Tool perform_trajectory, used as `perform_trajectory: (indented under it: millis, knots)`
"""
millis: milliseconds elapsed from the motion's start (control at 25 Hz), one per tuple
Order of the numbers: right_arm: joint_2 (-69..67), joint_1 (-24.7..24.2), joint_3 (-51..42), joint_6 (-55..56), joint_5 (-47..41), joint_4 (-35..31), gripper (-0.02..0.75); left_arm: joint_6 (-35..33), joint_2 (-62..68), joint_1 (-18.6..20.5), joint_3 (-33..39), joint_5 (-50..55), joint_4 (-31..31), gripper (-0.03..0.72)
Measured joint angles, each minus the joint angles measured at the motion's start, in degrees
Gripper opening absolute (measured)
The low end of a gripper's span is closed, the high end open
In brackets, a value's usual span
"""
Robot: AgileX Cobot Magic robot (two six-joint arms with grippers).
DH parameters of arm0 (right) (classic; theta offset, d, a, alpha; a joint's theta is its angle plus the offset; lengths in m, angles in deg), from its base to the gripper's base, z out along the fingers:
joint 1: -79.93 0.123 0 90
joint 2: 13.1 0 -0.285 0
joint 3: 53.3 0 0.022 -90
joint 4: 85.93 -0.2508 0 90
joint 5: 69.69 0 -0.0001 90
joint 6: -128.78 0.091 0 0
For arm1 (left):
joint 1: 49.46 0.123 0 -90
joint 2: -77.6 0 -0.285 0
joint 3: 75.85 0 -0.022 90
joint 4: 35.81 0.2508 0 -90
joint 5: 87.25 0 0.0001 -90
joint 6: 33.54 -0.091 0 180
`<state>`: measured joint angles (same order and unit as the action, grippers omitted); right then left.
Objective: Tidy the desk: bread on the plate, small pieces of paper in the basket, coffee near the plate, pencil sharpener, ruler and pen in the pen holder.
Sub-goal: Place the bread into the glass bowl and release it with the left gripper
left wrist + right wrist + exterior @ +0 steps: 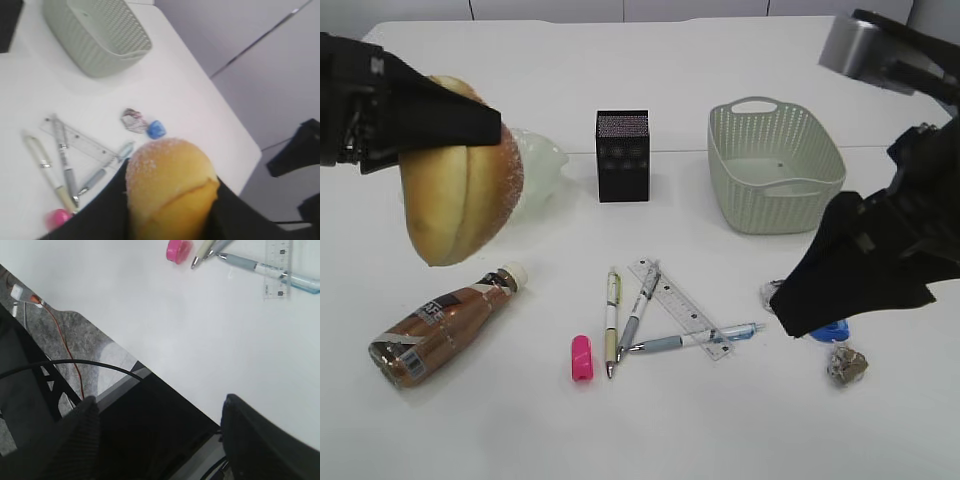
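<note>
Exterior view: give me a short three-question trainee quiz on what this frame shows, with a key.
1. True or false: the bread is resting on the plate.
2. Which gripper holds the bread? A) left gripper B) right gripper
3. Fill in: the basket holds ____ paper scraps.

Key:
1. False; it hangs above the table in front of the plate.
2. A; the right stands open and empty.
3. No; the crumpled paper scraps lie on the table.

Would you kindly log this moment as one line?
left gripper: holding golden-orange oblong bread aloft | right gripper: open, empty | pale green ruffled plate: empty
</note>
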<state>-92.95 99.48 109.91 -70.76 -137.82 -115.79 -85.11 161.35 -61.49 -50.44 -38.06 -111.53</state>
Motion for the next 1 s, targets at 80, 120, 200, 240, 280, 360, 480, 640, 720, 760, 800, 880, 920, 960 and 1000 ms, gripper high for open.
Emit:
perform_trajectory:
  millis: [80,120,200,240,280,360,480,640,720,760,800,880,920,960,1000]
  knots:
    - [0.0,0.0,0.0,1.34,0.0,1.04,0.582,0.98,0.0,0.11,0.0,-4.67,3.35,0.216]
    - [0.0,0.0,0.0,1.94,0.0,1.69,0.582,1.84,0.0,0.11,0.0,-6.65,5.88,0.216]
    - [0.0,0.0,0.0,3.69,0.0,3.6,0.582,4.33,0.32,0.11,0.0,-11.15,11.43,0.218]
    - [0.0,0.0,0.0,4.57,0.0,4.41,0.582,5.85,0.67,0.11,0.0,-12.77,14.78,0.218]
    - [0.0,0.0,0.0,5.4,-0.11,5.45,0.582,7.39,1.24,0.11,0.0,-14.52,18.18,0.218]
    - [0.0,0.0,0.0,7.34,-0.4,7.53,0.582,10.17,2.56,0.23,0.0,-17.48,23.91,0.218]
    - [0.0,0.0,0.0,9.86,-1.27,10.5,0.582,14.64,4.31,0.23,-0.41,-19.98,31.96,0.219]
    - [0.0,0.0,1.81,13.46,-2.22,14.82,0.582,26.19,7.36,0.23,-5.01,-19.3,46.81,0.223]
    - [0.0,0.0,3.56,15.45,-2.22,17.24,0.582,35.02,8.94,0.23,-8.45,-16.64,55.96,0.224]
    - [0.0,0.0,4.29,16.24,-2.22,18.23,0.582,38.54,9.84,0.23,-10.59,-14.47,59.58,0.225]
    - [0.0,0.0,5.09,17.05,-2.22,19.16,0.582,42.2,10.82,0.23,-12.77,-12.63,63.32,0.225]
    - [0.0,0.0,6.05,18.12,-2.22,20.34,0.582,48.36,12.66,0.23,-16.73,-8.37,68.86,0.225]
    - [0.0,0.0,6.45,18.49,-2.22,20.85,0.582,50.35,13.68,0.23,-18.87,-6.83,71.07,0.225]
    - [0.0,0.0,6.57,18.61,-2.3,21.34,0.582,52.18,14.72,0.23,-20.67,-5.28,72.64,0.226]
    - [0.0,0.0,6.67,18.84,-2.3,21.75,0.582,53.53,15.62,0.23,-22.92,-4.21,73.79,0.227]
